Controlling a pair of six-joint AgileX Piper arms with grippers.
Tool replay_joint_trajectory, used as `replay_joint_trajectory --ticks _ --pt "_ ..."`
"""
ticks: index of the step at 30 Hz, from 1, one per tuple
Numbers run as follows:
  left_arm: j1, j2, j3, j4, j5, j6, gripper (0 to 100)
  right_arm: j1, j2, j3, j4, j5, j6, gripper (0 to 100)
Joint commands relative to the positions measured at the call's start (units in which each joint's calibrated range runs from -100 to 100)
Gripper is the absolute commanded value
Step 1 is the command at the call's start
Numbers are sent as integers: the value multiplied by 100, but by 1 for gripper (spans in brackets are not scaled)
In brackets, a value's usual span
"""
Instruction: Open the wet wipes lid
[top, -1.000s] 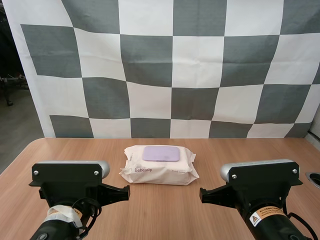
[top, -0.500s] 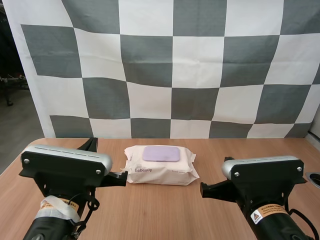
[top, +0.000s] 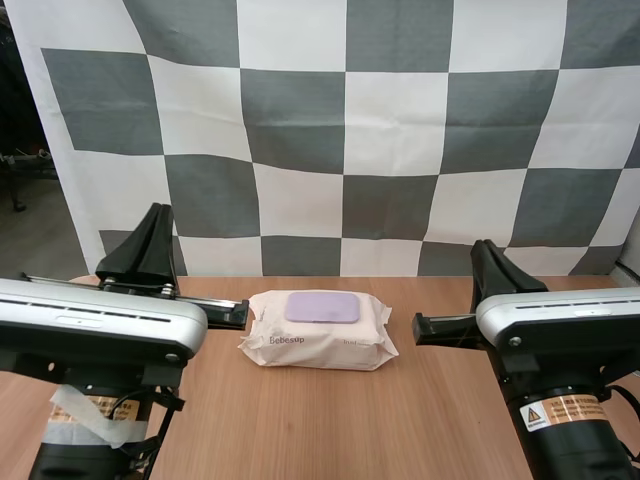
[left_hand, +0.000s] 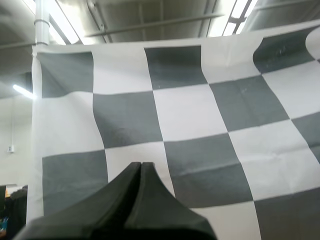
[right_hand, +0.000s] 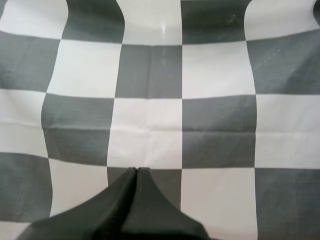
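Jaws on both arms are pressed together on nothing. In the last second both arms have risen, so the left jaws are high above the table to the left of the pack of wet wipes (top: 318, 340) and the right jaws high to its right. The pack lies in the middle of the table (top: 310, 425) with its lilac lid (top: 322, 307) flat, so I judge the opening not yet begun.
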Motion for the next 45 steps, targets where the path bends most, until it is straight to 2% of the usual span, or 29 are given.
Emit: replay_joint_trajectory --ticks 1,6,8,10,12,15,17,20,22,24,25,28,29,30,32,34,36,39,42,45 --pt "5 0 0 2 -1094 -3 0 1 0 0 0 -5127 -4 0" --pt "5 0 0 2 -1413 -3 0 1 0 0 257 -5351 -35 0" --pt "5 0 0 -20 -1680 -3 0 1 0 0 333 -5335 -418 0" --pt "5 0 -99 -66 -1599 11 0 1 0 0 333 -4833 -781 0" --pt "5 0 -558 -66 -957 75 0 1 0 -442 333 -3601 -836 0" --pt "5 226 -1540 -66 896 223 0 1 249 -1646 128 -474 -836 0" --pt "5 605 -2376 -41 2622 222 0 1 808 -2378 -656 898 -860 0" --pt "5 1390 -3494 -41 4497 274 0 1 1746 -3247 -2087 2004 -860 0" --pt "14 1776 -4069 -41 5430 359 0 1 2294 -3744 -2585 3003 -860 0" --pt "51 1983 -4403 18 6073 560 0 1 2788 -4088 -2679 4558 -887 0" --pt "77 2032 -4471 82 6295 679 0 1 2944 -4208 -2639 4914 -910 0" --pt "212 2075 -4484 207 6666 1110 0 1 3448 -4559 -2538 6579 -910 0" --pt "311 2075 -4394 219 6985 1264 0 1 3688 -4681 -2508 7169 -910 0" --pt "343 2075 -4355 219 7085 1287 0 1 3779 -4711 -2492 7358 -910 0" --pt "531 2191 -3917 234 7288 1394 0 1 4376 -4743 -2530 7213 -940 0" --pt "753 2708 -3373 221 7658 1787 0 1 4843 -4743 -2602 6954 -1582 0" --pt "765 3104 -3318 159 8030 1786 0 1 5053 -4743 -2602 6903 -2009 0" --pt "765 3825 -3318 -252 8460 1873 0 1 5357 -4743 -2520 6770 -2301 0" --pt "765 4342 -3318 -1271 8839 2510 0 1 5583 -4743 -2482 6809 -2383 0" --pt "765 4690 -3318 -2618 9400 3498 0 1 5786 -4743 -2293 6890 -2503 0"
